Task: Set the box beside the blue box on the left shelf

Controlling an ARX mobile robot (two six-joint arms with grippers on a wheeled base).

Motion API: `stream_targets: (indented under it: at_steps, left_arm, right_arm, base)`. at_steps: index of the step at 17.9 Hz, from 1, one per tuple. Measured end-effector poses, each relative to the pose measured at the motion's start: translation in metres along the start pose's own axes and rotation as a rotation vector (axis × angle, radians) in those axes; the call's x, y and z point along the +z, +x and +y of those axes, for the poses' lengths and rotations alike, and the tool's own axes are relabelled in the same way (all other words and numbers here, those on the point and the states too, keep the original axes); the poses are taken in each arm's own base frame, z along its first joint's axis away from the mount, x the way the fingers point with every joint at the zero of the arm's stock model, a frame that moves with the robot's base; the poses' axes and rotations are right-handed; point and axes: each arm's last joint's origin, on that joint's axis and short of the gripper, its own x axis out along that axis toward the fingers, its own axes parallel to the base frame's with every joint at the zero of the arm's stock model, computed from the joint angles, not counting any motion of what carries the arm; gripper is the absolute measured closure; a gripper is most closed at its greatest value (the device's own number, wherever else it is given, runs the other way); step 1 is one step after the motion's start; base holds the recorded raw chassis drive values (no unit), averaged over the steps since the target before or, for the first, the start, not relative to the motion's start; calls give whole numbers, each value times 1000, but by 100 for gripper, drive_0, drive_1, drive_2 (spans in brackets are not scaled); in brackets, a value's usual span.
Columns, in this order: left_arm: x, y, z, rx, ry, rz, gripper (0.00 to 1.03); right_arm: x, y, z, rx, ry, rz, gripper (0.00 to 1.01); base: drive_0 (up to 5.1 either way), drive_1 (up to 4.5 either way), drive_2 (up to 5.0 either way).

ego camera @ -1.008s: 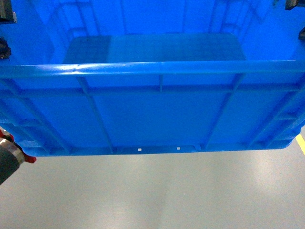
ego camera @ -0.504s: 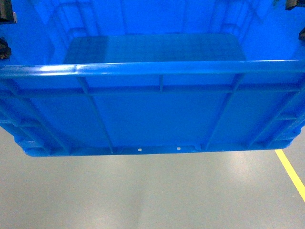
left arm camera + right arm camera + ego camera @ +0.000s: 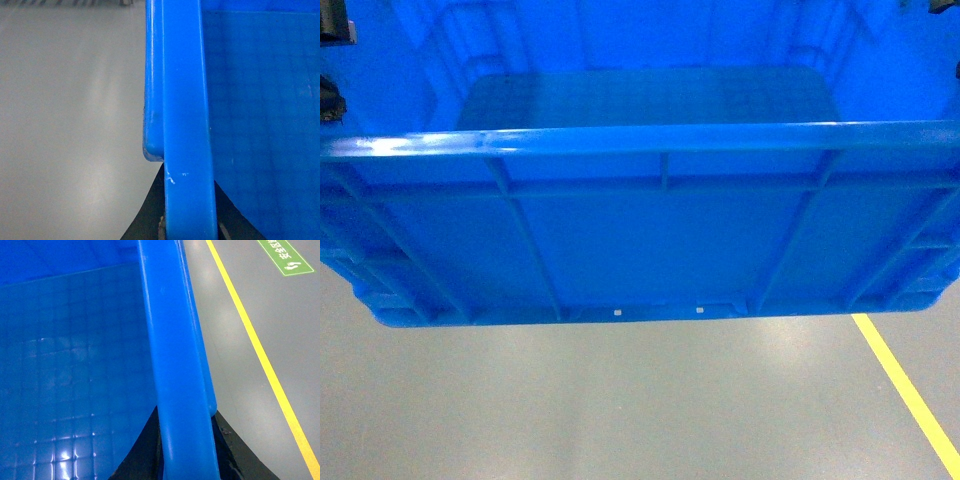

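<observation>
The box [image 3: 640, 230] is a large open blue plastic crate that fills most of the head view and hangs above the grey floor. My left gripper [image 3: 189, 220] is shut on the box's left rim [image 3: 182, 100], with a black finger [image 3: 145, 217] on each side of it. My right gripper [image 3: 186, 452] is shut on the right rim [image 3: 170, 340] in the same way, one black finger [image 3: 237, 452] showing outside the wall. The inside of the box is bare. The blue box and the left shelf are out of view.
Smooth grey floor lies under the box. A yellow line [image 3: 905, 400] runs across it at the lower right, also seen as the yellow line [image 3: 260, 355] beside a green floor sign [image 3: 286, 255]. A dark striped edge [image 3: 75, 2] shows far off.
The floor has slid under the held box: the yellow line has moved left in the head view, and a red and grey object at the lower left has left the view.
</observation>
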Motion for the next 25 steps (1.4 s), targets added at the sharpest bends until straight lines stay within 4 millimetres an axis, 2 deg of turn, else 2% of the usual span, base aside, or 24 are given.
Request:
stream_targets:
  at_steps: [25]
  left_arm:
    - [-1,0,0,2,0,5,97]
  right_arm:
    - [-1,1,0,0,1,4,84]
  base:
    - [8,439,-424]
